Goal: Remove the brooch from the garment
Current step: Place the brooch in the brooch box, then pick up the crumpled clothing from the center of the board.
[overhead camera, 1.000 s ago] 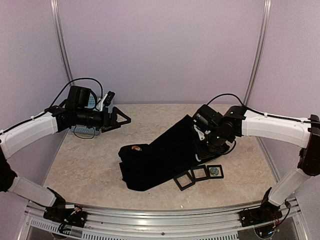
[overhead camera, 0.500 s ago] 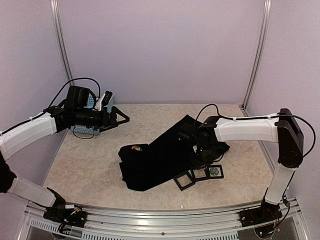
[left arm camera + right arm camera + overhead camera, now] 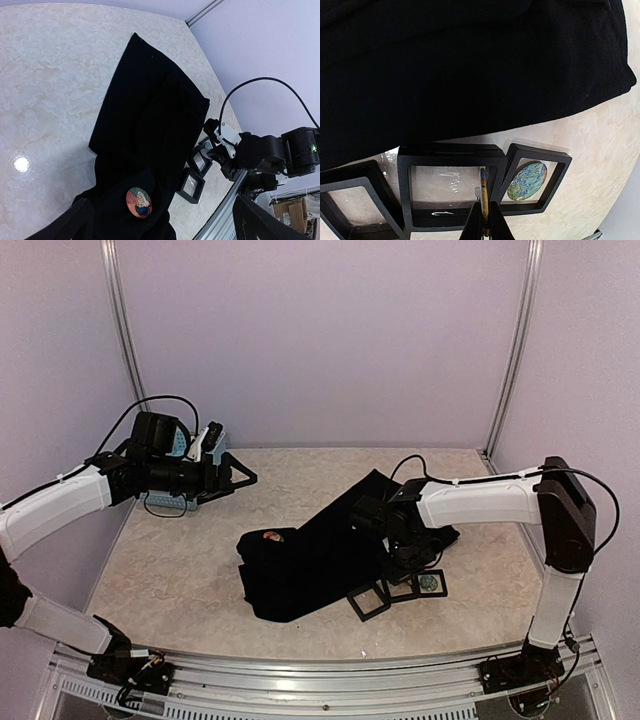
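Brooch [image 3: 483, 186] pinched edge-on in right tool [image 3: 483, 207], over middle frame [image 3: 450, 151], bottom centre. Left tool [image 3: 245, 478] spread wide, upper left, well apart from garment [image 3: 320, 552].

No readable text, no labels, no numbers

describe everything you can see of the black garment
The garment is a large piece of plain black, soft-looking fabric, lying limp and loosely folded on the marbled table. In the top view it runs diagonally from the far right toward the near left. A round, colourful brooch is pinned near its near-left end. Three small black frames sit along its near-right edge; whether they touch it is unclear.
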You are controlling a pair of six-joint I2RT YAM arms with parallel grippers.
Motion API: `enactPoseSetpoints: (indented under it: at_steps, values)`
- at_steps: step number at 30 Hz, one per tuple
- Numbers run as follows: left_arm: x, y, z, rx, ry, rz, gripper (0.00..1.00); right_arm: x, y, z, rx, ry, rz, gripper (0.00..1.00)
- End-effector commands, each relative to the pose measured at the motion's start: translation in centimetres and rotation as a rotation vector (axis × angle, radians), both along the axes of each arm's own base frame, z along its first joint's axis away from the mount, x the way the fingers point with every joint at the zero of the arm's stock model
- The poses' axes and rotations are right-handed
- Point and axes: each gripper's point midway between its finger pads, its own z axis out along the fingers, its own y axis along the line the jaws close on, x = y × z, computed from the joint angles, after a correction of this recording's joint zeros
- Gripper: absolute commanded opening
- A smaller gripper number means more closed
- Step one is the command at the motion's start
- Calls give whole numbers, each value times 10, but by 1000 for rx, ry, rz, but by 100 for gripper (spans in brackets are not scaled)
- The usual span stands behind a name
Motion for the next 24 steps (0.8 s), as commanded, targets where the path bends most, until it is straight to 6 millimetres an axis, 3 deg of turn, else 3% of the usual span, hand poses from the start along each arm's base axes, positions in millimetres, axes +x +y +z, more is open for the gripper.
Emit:
enactPoseSetpoints:
  at_steps: [1, 7, 14, 20, 24]
  values:
    - [-1, 7, -5, 17, 17, 19, 95, -1, 0, -3, -56, -1, 8, 0]
    - [-1, 8, -5, 14, 14, 20, 95, -3, 2, -6, -47, 8, 9, 0]
    - [-2, 9, -6, 21, 17, 24, 96, -2, 16, -1, 25, 13, 17, 25]
    - [-2, 14, -5, 26, 5, 43, 99, 0, 34, 20, 138, -5, 35, 41]
    - [-3, 16, -5, 26, 10, 53, 99, 3, 52, 45, 244, -26, 53, 47]
